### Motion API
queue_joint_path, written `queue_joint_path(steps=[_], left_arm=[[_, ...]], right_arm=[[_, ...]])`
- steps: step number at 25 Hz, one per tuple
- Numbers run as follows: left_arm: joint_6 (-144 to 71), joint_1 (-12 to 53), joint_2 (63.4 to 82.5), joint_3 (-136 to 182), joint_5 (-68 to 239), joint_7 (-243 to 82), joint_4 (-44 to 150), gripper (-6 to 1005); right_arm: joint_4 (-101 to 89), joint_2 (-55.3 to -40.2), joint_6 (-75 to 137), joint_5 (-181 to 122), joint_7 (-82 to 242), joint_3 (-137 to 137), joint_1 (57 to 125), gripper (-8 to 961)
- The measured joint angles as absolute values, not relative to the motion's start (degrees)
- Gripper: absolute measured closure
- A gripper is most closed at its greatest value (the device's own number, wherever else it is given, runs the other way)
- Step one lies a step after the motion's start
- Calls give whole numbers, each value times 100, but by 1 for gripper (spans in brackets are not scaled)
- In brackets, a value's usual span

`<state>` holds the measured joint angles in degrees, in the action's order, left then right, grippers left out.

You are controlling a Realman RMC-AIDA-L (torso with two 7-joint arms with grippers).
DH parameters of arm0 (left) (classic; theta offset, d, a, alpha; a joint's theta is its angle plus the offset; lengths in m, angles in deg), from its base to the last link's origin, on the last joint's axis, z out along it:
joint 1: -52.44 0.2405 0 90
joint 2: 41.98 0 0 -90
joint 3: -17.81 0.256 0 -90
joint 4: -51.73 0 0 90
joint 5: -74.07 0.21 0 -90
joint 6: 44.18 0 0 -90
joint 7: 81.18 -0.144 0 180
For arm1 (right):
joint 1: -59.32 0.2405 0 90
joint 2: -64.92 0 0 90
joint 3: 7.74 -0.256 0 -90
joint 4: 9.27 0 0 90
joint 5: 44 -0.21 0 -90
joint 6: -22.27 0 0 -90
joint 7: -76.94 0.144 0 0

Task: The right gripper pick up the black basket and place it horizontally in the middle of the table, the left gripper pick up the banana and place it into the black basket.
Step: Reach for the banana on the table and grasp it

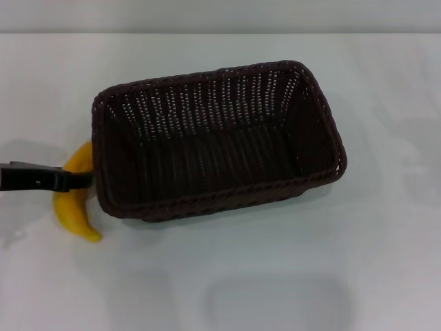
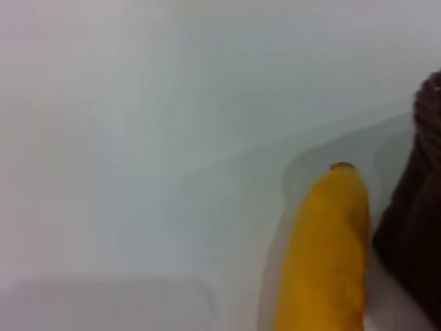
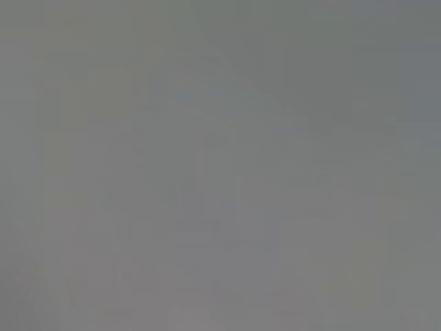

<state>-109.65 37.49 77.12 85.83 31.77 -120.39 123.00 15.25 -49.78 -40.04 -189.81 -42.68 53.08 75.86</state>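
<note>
The banana (image 1: 74, 200) is lying on the white surface (image 1: 275, 276), just left of the black basket (image 1: 213, 145) and touching its left wall or nearly so. The basket is sitting long side across, near the middle of the surface, and nothing is inside it. So the basket part looks done, and the banana part is the step in hand.

The left tool (image 1: 81, 179) is reaching in from the left edge, low and pointing steeply down, and its tip is lying across the middle of the banana. I cannot tell if it is wide, narrow or already squeezing the fruit.

To do this well, it should be gripping the banana around its thick middle, lifting straight up until it is higher than the braided rim, then moving right over the basket and letting go low. Bumping the near wall could push the basket away.

The right tool is not showing in any view.
</note>
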Motion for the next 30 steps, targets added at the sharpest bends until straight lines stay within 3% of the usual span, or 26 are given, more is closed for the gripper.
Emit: queue_joint_path(steps=[30], left_arm=[[-10599,3638,7717,8747,4221,-11472,12459,499]], right_arm=[[1524,-4978,-4000,-18981,-4269,5283,7634,84]])
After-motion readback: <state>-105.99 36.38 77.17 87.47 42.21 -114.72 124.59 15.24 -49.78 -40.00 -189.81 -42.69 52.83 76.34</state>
